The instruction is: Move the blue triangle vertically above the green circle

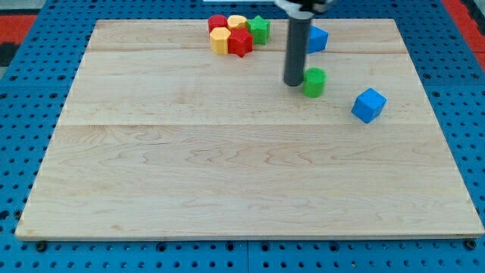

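Note:
The blue triangle (317, 39) lies near the view's top edge of the board, partly hidden behind my rod. The green circle (314, 81) sits just below it, toward the view's bottom. My tip (293, 82) rests on the board right next to the green circle's left side, below and left of the blue triangle.
A blue cube (369, 105) lies to the right of the green circle. A cluster at the view's top holds a red circle (217, 23), a yellow block (236, 22), a yellow hexagon (220, 40), a red star (240, 42) and a green star (258, 29). The wooden board (227, 167) sits on a blue pegboard.

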### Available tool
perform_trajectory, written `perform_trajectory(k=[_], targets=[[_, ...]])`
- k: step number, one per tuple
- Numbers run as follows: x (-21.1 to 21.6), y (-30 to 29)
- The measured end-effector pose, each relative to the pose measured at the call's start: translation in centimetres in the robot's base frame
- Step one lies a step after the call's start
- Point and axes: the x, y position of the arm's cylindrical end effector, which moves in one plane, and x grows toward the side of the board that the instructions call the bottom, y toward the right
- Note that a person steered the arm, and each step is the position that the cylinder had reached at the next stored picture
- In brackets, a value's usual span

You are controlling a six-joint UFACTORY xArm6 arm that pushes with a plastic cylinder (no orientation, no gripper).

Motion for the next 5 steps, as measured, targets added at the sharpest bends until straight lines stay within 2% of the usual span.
perform_trajectory(k=[1,2,3,5], targets=[[-4.7,-0.1],[1.8,3.3],[3.8,1.6],[-3.7,2.1]])
